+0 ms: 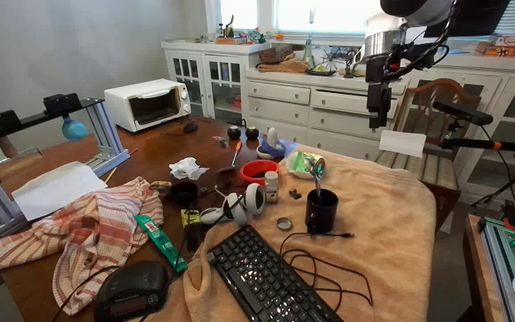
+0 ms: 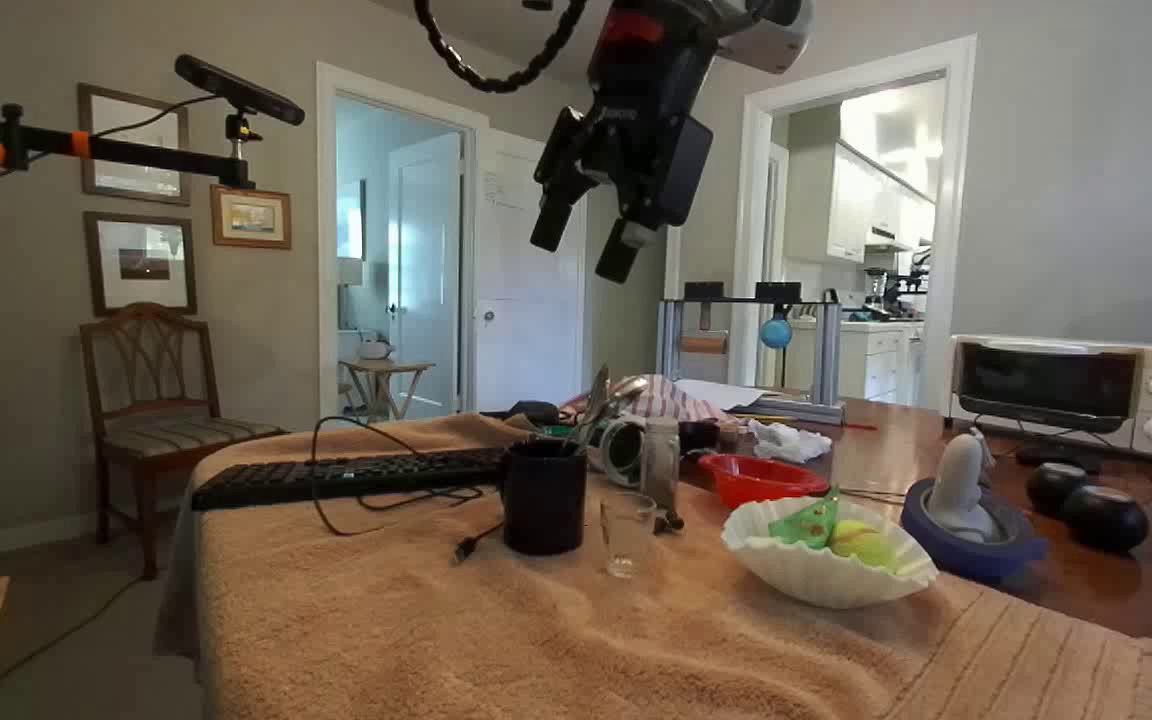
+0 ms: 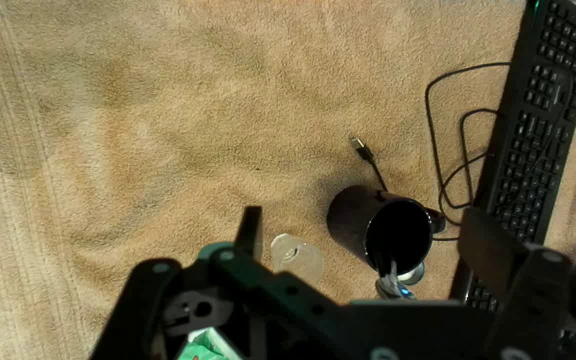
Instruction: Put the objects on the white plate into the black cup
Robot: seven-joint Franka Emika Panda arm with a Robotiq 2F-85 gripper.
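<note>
The white plate, a fluted white dish, stands on the towel in both exterior views (image 1: 291, 169) (image 2: 826, 582). It holds a green piece (image 2: 804, 524) and a roundish yellow-green piece (image 2: 864, 546). In the wrist view, part of the green piece (image 3: 204, 349) shows at the bottom, mostly hidden by the gripper. The black cup (image 1: 321, 214) stands upright in both exterior views (image 2: 543, 503), with metal utensils leaning in it. It also shows in the wrist view (image 3: 353, 217). My gripper (image 1: 378, 123) is open and empty, high above the table (image 2: 581, 258); its fingers (image 3: 366, 235) are apart.
A small clear glass (image 2: 626, 540) stands between cup and plate. A black keyboard (image 1: 266, 277) and its cable lie beside the cup. A red bowl (image 1: 257, 167), a spice bottle (image 1: 271, 188) and a blue-based white item (image 2: 971, 530) are near the plate.
</note>
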